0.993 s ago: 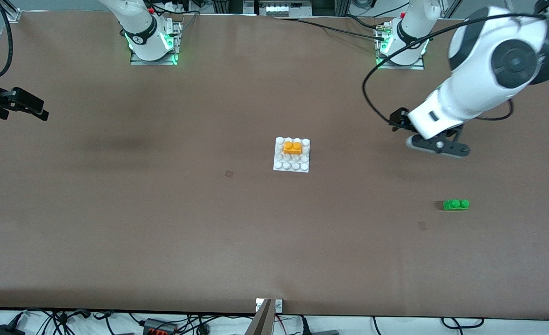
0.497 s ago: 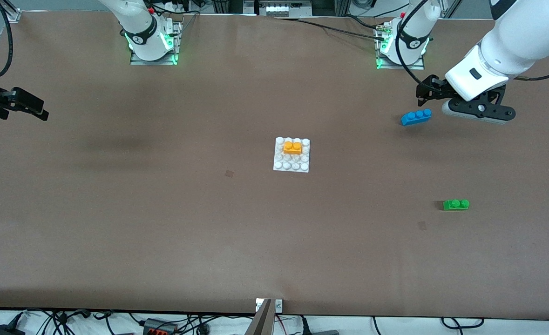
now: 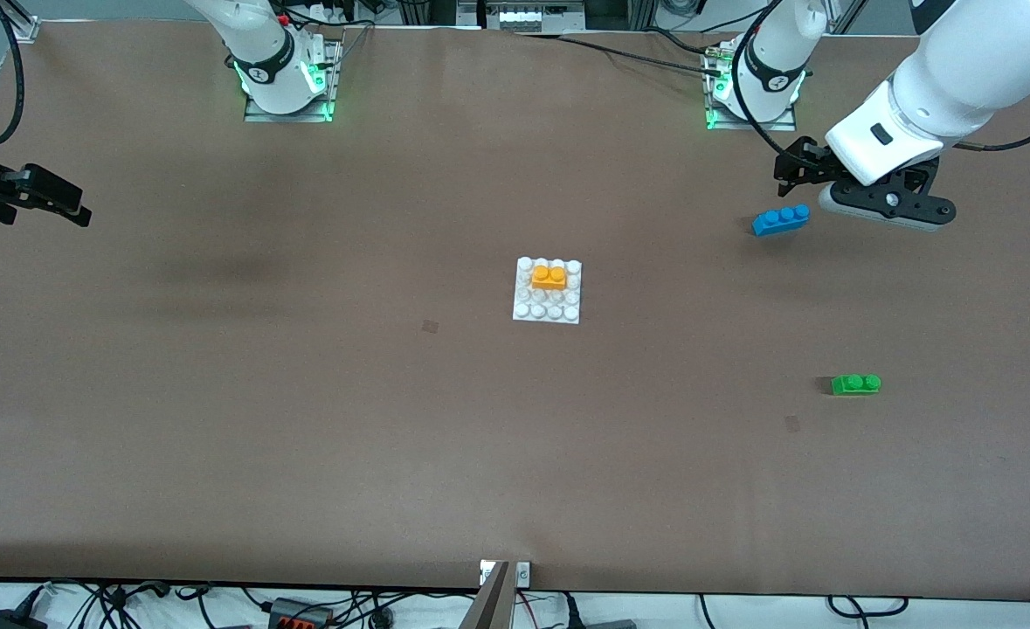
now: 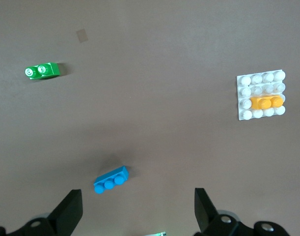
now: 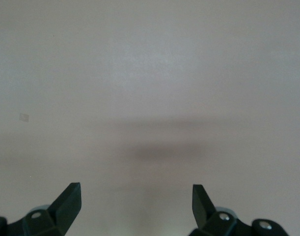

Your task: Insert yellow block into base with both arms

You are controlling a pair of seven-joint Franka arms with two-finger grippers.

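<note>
The yellow block [image 3: 549,278] [image 4: 266,103] sits on the studs of the white base [image 3: 523,311] [image 4: 245,96] in the middle of the table, in the second stud row from the robots' side. My left gripper [image 3: 886,208] [image 4: 137,194] hangs open and empty over the table beside the blue brick, well away from the base toward the left arm's end. My right gripper [image 3: 73,210] [image 5: 135,189] waits open and empty over bare table at the right arm's end.
A blue three-stud brick [image 3: 780,219] [image 4: 110,180] lies close to the left gripper. A green two-stud brick [image 3: 855,383] [image 4: 41,72] lies nearer the front camera, toward the left arm's end. Cables run along the table's front edge.
The left arm has pulled up and back toward its base, uncovering the blue brick. The right arm, the yellow block and the base have not moved.
</note>
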